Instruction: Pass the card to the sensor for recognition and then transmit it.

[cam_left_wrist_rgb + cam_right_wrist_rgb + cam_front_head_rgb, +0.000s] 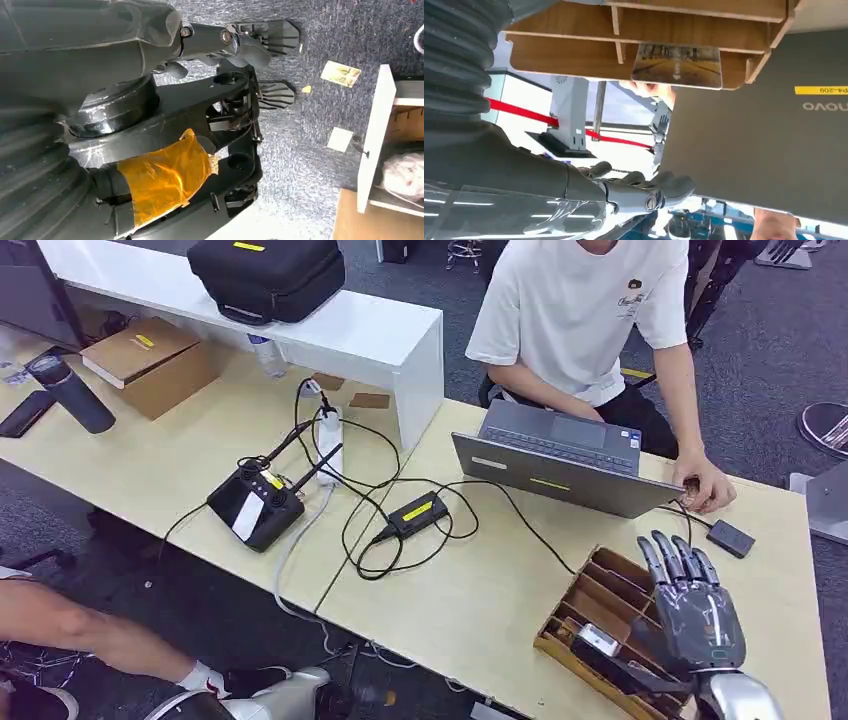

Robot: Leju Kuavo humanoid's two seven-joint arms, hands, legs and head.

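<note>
Brown slotted wooden card tray (600, 590) on the pale wood bench (480, 590), head view: one silver right hand (695, 615) above it, fingers spread, empty. One small black box sensor (730, 538), one grey laptop (560, 475) nearby. Right wrist view: one printed card (677, 66) in tray slot. Risk: fingers snag dividers, miss card. Left hand: can't tell.

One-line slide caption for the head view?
Right hand open above the wooden tray holding a card, beside a person's laptop.
</note>
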